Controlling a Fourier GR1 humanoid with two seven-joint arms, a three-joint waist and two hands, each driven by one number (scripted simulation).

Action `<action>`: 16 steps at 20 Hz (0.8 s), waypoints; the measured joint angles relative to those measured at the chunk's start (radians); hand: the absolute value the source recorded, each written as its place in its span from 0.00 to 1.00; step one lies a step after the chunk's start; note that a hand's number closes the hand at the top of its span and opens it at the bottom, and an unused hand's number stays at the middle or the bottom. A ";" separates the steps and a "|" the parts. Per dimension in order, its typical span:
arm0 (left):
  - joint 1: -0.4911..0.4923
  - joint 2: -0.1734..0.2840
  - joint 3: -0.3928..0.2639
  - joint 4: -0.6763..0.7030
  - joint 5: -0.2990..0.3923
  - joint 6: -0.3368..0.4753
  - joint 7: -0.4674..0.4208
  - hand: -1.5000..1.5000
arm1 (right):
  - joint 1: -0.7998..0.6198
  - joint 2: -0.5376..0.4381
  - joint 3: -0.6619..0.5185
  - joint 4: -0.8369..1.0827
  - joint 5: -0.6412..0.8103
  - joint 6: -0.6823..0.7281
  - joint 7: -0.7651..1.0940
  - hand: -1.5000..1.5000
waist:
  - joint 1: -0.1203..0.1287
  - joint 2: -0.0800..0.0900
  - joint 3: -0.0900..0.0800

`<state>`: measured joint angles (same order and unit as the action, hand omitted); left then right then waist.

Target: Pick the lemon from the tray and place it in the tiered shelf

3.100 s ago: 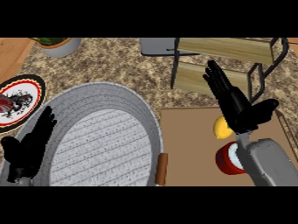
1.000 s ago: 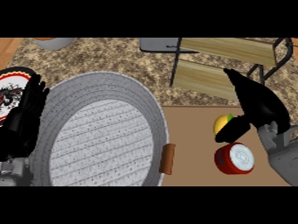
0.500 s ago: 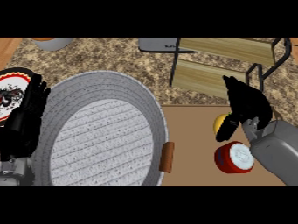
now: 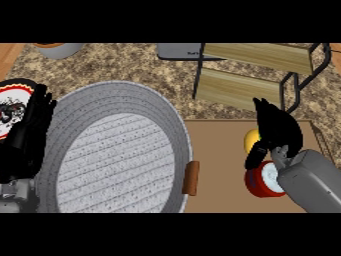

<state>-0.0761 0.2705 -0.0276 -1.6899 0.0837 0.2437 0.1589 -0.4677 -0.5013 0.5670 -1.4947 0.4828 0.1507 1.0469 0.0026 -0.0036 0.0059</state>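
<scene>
Brown tray [image 4: 217, 150] holds lemon [image 4: 252, 140] under right hand [image 4: 276, 131].

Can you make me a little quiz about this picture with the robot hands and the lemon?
1. True or false: the lemon is already on the tiered shelf.
2. Which robot hand is over the lemon? A) left B) right
3. Fill in: the red round thing lies on the brown ____.

Key: 1 false, it lies on the tray. 2 B, the right robot hand; the left robot hand rests beside the big grey pan. 3 tray.
</scene>
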 measured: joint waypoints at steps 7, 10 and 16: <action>-0.004 -0.004 0.019 -0.020 -0.006 -0.017 0.027 0.50 | 0.054 0.048 -0.074 0.046 0.074 0.015 -0.061 0.00 | 0.001 -0.001 -0.005; -0.010 -0.006 0.047 0.018 0.005 -0.043 -0.005 0.50 | 0.074 0.070 -0.107 0.061 0.117 0.020 -0.091 0.00 | 0.000 -0.001 -0.001; 0.011 -0.012 0.039 -0.014 -0.026 -0.036 0.006 0.50 | 0.113 0.112 -0.148 0.112 0.196 0.001 -0.183 0.00 | 0.002 0.000 0.001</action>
<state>-0.0650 0.2590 0.0118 -1.7037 0.0580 0.2072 0.1653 -0.3548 -0.3897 0.4186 -1.3831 0.6786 0.1513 0.8639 0.0042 -0.0035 0.0066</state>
